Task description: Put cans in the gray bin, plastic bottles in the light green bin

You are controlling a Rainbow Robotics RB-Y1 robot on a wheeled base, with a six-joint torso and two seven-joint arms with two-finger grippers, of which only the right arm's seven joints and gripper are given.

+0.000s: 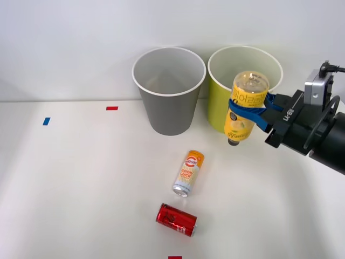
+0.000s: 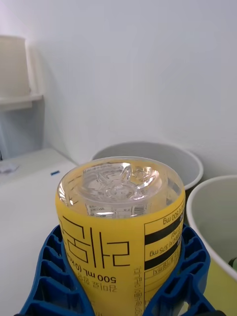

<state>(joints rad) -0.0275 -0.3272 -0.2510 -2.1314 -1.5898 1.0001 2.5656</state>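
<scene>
Right gripper [image 1: 257, 111] clamped on yellow bottle [image 1: 245, 107], cap down, in front of light green bin [image 1: 220, 102]; suggest centering over the rim, then releasing.

glossy clear plastic bottle [image 1: 247, 105], shiny metal cans [image 1: 177, 219]

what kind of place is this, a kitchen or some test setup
Likely a lab test bench, not a kitchen: a bare white table with coloured tape marks, two sorting bins, and a plain white wall.
</scene>
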